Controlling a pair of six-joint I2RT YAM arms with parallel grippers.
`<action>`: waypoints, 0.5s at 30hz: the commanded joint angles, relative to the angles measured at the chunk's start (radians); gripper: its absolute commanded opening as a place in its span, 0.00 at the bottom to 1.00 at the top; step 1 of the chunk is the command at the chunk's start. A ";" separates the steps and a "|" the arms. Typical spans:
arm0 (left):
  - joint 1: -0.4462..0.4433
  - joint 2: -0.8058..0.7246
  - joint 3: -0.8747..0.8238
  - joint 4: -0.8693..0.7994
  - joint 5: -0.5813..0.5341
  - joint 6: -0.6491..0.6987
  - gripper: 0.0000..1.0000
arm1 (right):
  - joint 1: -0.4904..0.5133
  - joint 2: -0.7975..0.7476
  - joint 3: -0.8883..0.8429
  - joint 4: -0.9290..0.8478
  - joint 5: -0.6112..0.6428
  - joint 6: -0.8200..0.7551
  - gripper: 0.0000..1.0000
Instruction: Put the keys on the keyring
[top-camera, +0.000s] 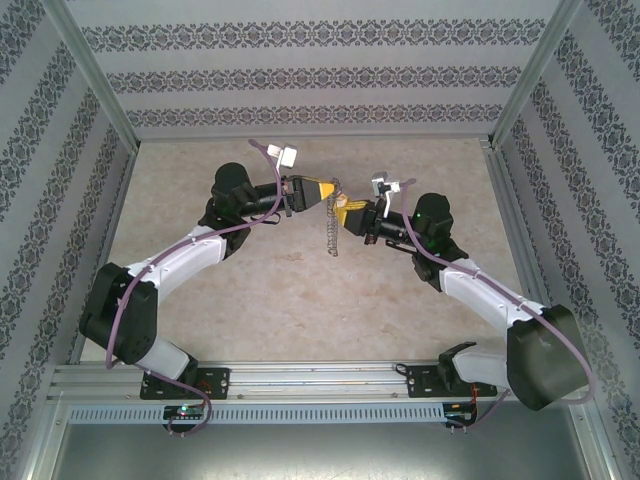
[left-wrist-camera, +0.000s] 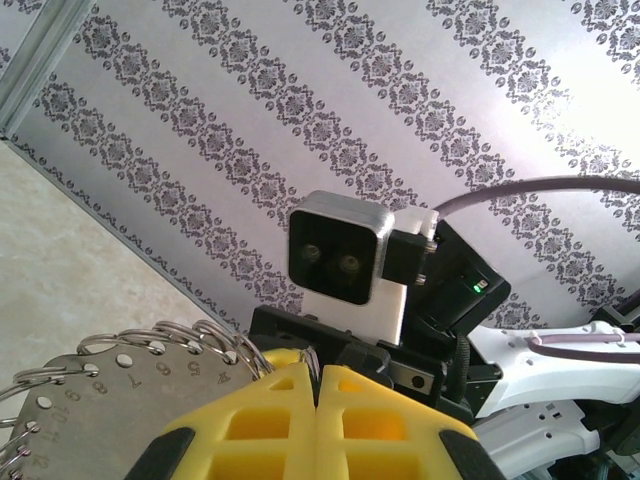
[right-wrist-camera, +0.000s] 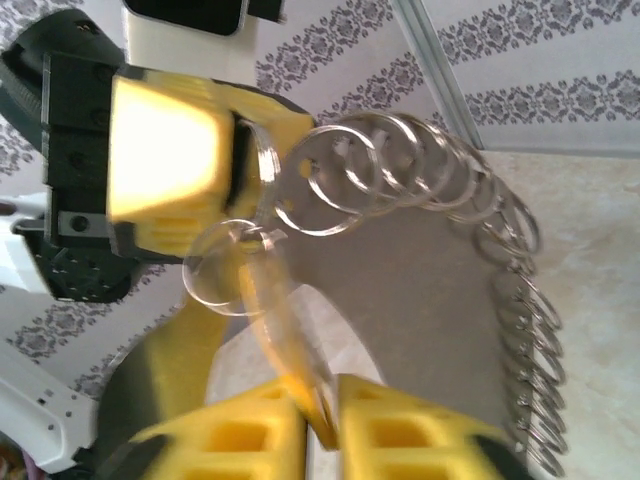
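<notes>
My left gripper and right gripper meet tip to tip above the middle of the table. The keyring is a grey numbered plate edged with several thin metal rings, and it hangs below the grippers. In the left wrist view my left gripper is shut on one ring at the plate's edge. In the right wrist view my right gripper is closing on a blurred shiny piece. The piece's far end lies against a ring beside the left gripper's yellow fingers.
The beige tabletop lies below the raised grippers. Patterned walls and metal frame posts close in the back and sides. The right wrist's camera block sits close in front of the left gripper.
</notes>
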 joint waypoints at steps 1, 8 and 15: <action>0.000 -0.001 -0.003 0.081 0.016 -0.007 0.00 | 0.015 -0.029 0.030 0.006 -0.048 -0.020 0.00; -0.001 -0.008 -0.036 0.212 -0.017 -0.038 0.00 | 0.030 -0.048 0.000 -0.034 -0.029 -0.041 0.00; 0.002 -0.019 -0.057 0.304 -0.050 -0.062 0.00 | 0.058 -0.034 -0.005 -0.032 -0.013 -0.041 0.00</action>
